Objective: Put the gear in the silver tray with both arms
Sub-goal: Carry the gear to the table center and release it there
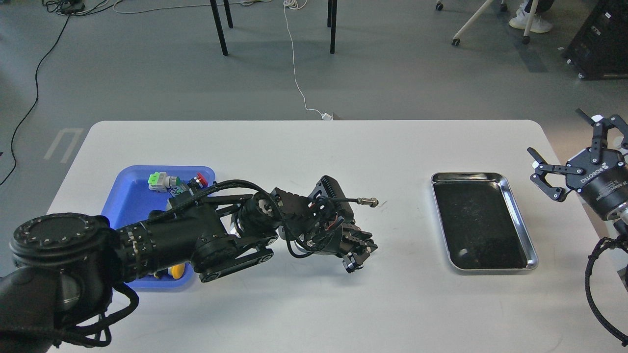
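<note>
The silver tray [468, 175] lies empty on the right part of the white table. My left gripper [359, 255] hangs low over the table's middle, left of the tray, pointing right and down. Its fingers are closed on a small dark round part, the gear [350, 267], at their tips. My right gripper [564, 142] is open and empty, held above the table's right edge, beyond the tray's right side. The two grippers are far apart, with the tray between them.
A blue plastic tray [132, 196] sits at the left, partly hidden under my left arm. It holds a green and white switch [159, 181], a red button [200, 180] and a yellow button [175, 270]. Chair legs and cables are on the floor behind.
</note>
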Robot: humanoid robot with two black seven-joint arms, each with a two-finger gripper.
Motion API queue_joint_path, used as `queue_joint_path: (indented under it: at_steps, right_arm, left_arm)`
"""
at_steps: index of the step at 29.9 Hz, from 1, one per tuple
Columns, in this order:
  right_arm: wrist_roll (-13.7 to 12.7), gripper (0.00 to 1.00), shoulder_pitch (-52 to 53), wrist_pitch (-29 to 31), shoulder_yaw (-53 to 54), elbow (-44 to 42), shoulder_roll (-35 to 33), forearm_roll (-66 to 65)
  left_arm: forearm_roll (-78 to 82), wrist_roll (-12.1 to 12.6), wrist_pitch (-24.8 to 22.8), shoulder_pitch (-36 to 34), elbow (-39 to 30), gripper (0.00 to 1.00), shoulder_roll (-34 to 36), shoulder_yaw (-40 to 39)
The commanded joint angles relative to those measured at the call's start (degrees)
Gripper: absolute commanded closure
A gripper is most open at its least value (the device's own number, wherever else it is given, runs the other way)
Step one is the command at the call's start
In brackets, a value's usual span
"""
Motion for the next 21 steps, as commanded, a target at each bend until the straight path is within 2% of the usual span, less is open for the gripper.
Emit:
queue_joint_path:
  at_steps: [1,7,12,16,21]
  right_arm:
    - [-0.1,0.01,0.2,0.0,0.1,0.0,0.1,0.0]
    - [-0.1,0.01,0.4,0.0,0.1,0.0,0.1,0.0]
    - [-0.1,0.01,0.8,0.0,0.0,0.1,0.1,-0.2]
    - [-0.1,0.01,1.4,0.0,0.1,1.6,-0.5,-0.3]
    - [-0.1,0.01,5.0,0.0,-0.7,2.8,-1.9,-1.1]
  left_arm:
    - [0.0,0.0,0.1,0.4,1.2,0.81,-0.1,-0.1]
    - [0.0,0.0,0.1,0.4,1.0,0.71,-0.1,-0.2]
    - [-0.8,-0.1,0.1,0.1,0.1,0.57,-0.1,-1.0]
    - [-3.6,-0.3,0.9,-0.1,-1.2,0.52,0.2,-1.1]
    - [-14.2,-0.5,2.7,-0.6,-2.1,0.35,2.0,-2.9]
